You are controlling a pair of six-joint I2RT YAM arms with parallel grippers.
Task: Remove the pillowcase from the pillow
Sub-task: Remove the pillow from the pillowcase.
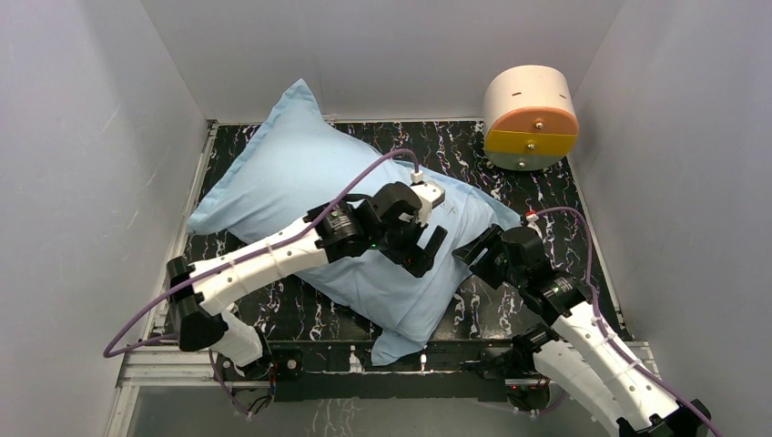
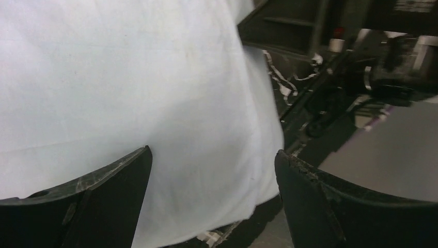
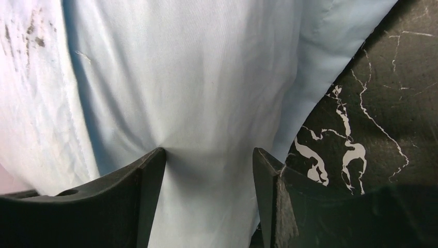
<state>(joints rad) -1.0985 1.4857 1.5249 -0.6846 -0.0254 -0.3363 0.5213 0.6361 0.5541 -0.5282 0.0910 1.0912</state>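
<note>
With the pillowcase (image 1: 300, 173) lying on the table (image 1: 473, 150) to the near-left of the drum (image 1: 531, 118), the right gripper's (image 3: 209, 170) parted fingers should probably pinch only the blue fabric between them on its drum-side edge, while the left gripper (image 2: 213, 160), fingers also apart, pins the bulk.

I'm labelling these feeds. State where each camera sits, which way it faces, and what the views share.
Top external: above and behind the bases, looking down on table, pillowcase, drum; left arm and right arm show.
Left wrist: on the left arm, facing past the open left gripper at the pillowcase's edge.
Right wrist: on the right arm, facing past the open right gripper at pillowcase and table.
Shared: all three see the pillowcase.
</note>
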